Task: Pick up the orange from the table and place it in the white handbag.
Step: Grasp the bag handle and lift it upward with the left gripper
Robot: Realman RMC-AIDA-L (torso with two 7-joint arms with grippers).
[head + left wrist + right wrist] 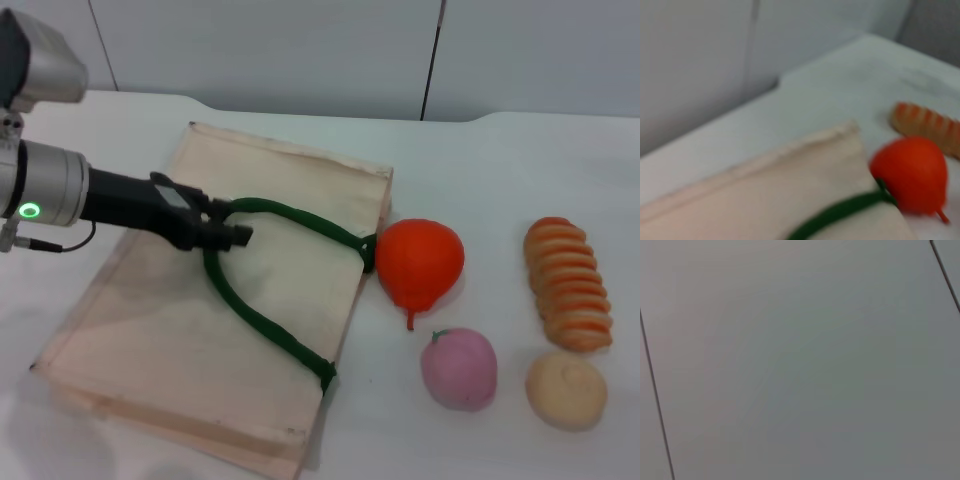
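Observation:
The orange (420, 260) is bright orange-red with a small pointed tip. It lies on the table against the right edge of the white handbag (150, 340), touching the end of the bag's dark green handle (270, 330). The bag lies flat. My left gripper (225, 230) reaches in from the left over the bag and is open over the far-left bend of the handle loop. The left wrist view shows the orange (910, 172), the bag (765, 200) and the handle (840, 212). My right gripper is out of view.
A pink peach (458, 368) lies in front of the orange. A pale tan bun (566, 390) lies to the peach's right. A ridged orange-striped bread (568, 283) lies right of the orange and also shows in the left wrist view (930, 127). The right wrist view shows only grey wall.

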